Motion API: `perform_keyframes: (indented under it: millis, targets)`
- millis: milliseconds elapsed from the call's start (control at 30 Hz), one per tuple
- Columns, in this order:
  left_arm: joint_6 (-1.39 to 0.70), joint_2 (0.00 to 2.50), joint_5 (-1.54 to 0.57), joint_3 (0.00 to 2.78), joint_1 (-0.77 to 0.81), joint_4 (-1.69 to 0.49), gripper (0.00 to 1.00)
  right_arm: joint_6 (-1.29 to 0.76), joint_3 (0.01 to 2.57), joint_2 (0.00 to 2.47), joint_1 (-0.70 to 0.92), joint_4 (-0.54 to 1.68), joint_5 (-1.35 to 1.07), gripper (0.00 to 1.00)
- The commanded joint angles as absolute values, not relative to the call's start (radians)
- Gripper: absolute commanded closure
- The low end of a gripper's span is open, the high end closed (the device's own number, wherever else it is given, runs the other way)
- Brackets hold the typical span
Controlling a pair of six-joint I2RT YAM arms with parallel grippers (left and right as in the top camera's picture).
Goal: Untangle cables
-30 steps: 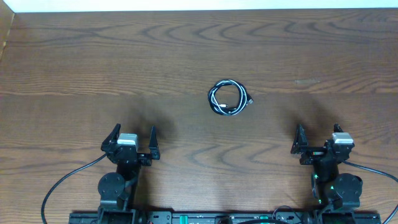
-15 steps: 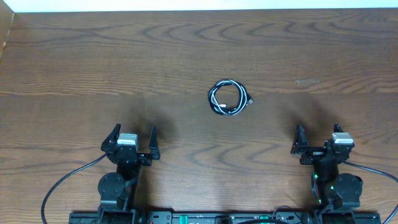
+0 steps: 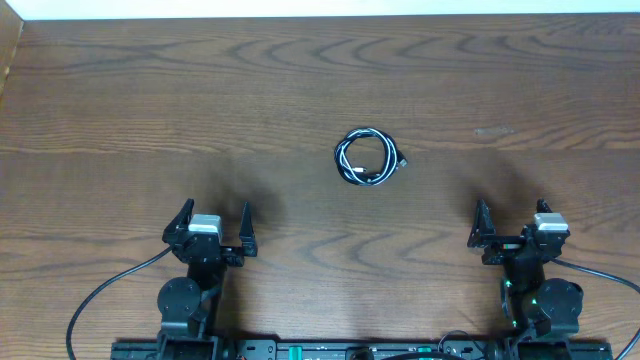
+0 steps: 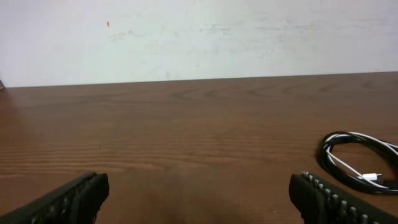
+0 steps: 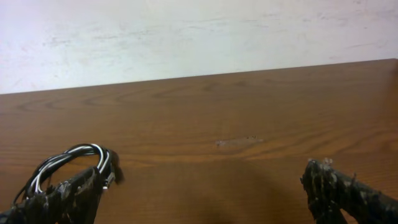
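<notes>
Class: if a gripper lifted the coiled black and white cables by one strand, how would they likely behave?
The cables look thin and loosely looped, so they would probably droop and partly uncoil. They likely weigh little for their spread. Lying flat on the table, they should slide under a push rather than roll.

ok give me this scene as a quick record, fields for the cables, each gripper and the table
cables: black and white cords coiled together in one small loop, lying flat, nothing touching them
left gripper: open, empty, near the front edge, to the left of the coil
right gripper: open, empty, near the front edge, to the right of the coil
table: dark brown wood grain
task state: untangling not yet begun
</notes>
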State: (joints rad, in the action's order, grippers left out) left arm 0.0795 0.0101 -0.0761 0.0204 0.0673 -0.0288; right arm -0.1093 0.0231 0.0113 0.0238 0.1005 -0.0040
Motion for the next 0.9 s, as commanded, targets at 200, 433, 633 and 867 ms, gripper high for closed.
perform_keyframes:
  millis: [200, 433, 633, 867]
  targets:
    - [0.089, 0.005, -0.097, 0.004, 0.064, -0.063, 0.02, -0.096, 0.017, 0.011, 0.028, 0.099, -0.007, 0.01]
    - [0.101, 0.005, -0.082, 0.004, 0.064, -0.063, 0.02, -0.096, 0.017, 0.011, 0.028, 0.099, -0.006, 0.01]
    - [0.101, 0.005, -0.048, 0.004, 0.064, -0.047, 0.02, -0.096, 0.017, 0.011, 0.028, 0.099, -0.006, 0.01]
    - [0.047, 0.023, -0.128, 0.007, 0.064, -0.064, 0.02, -0.096, 0.017, 0.011, 0.028, 0.099, -0.007, 0.01]
